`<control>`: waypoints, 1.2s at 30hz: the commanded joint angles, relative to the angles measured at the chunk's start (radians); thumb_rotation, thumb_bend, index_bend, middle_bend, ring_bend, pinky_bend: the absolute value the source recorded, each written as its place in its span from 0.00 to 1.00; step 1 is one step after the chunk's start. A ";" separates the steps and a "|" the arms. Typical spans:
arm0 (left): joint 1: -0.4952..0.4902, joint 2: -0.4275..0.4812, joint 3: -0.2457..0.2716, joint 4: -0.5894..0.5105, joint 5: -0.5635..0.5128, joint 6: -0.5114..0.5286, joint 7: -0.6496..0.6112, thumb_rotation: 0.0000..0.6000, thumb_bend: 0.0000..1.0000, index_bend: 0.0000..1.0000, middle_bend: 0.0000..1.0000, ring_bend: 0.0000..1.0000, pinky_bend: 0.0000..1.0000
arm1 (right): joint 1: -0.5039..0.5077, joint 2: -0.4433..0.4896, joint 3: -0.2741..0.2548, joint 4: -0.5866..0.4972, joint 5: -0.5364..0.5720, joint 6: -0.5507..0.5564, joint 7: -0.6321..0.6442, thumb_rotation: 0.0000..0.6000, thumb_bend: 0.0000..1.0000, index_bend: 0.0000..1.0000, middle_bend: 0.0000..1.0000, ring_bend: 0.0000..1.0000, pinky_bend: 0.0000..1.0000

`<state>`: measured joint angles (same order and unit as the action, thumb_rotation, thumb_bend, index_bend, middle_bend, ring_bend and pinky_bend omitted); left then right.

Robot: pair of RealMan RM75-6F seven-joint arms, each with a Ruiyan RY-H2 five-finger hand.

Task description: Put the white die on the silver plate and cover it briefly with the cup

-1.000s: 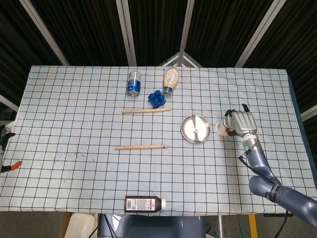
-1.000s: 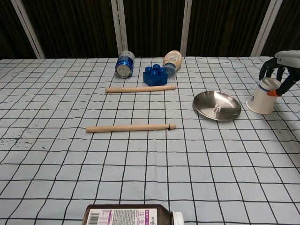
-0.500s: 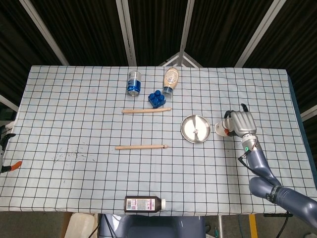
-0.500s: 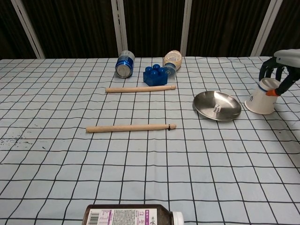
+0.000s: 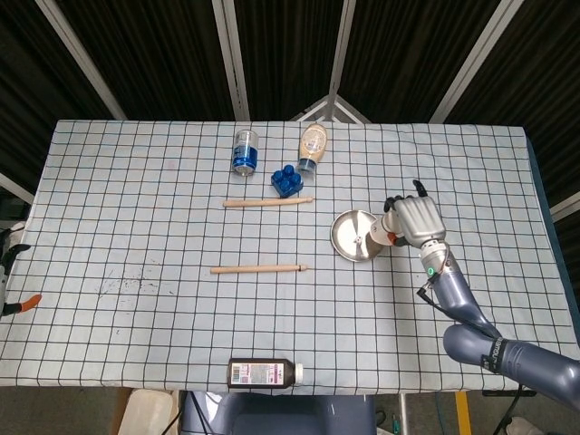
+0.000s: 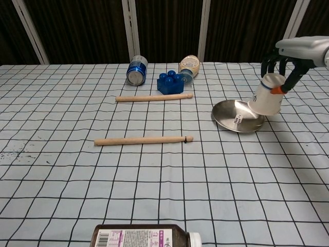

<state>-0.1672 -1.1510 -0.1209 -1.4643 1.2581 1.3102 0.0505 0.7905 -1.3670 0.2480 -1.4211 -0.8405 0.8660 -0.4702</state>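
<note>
One hand is at work: the right hand (image 6: 282,64) grips the white cup (image 6: 267,94) from above, fingers curled round its upturned base, mouth facing down and tilted toward the silver plate (image 6: 226,114). The cup hangs over the plate's right edge, and its lower rim looks close to the metal, though contact cannot be judged from either view. The white die (image 6: 237,119) lies on the plate, near its middle.

To do the covering well, the cup should travel a little further toward the plate's centre until its mouth is squarely over the die, then be levelled so the rim meets the plate all round, and lowered gently; a tilted or off-centre descent could knock the die aside or tip the shallow plate.

From the head view the hand hides nearly all of the cup, and the die is only a pale speck, so its face cannot be read. An orange patch beside the cup's base is the tip of the right hand's thumb. The left hand shows only in the head view, at the far left edge
</note>
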 commanded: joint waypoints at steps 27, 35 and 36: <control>0.000 0.003 -0.003 0.005 -0.013 -0.005 -0.001 1.00 0.22 0.22 0.00 0.00 0.06 | 0.120 -0.168 -0.022 0.143 0.087 -0.063 -0.024 1.00 0.41 0.53 0.45 0.41 0.00; 0.001 0.002 -0.004 0.004 -0.019 -0.005 0.004 1.00 0.22 0.23 0.00 0.00 0.06 | 0.128 -0.177 -0.010 0.190 0.064 -0.071 0.018 1.00 0.41 0.53 0.45 0.41 0.00; 0.001 0.002 -0.004 0.004 -0.020 -0.005 0.005 1.00 0.22 0.23 0.00 0.00 0.06 | 0.128 -0.175 -0.009 0.192 0.061 -0.072 0.021 1.00 0.41 0.53 0.45 0.41 0.00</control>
<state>-0.1664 -1.1487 -0.1250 -1.4602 1.2386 1.3054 0.0556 0.9181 -1.5434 0.2376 -1.2318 -0.7770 0.7946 -0.4518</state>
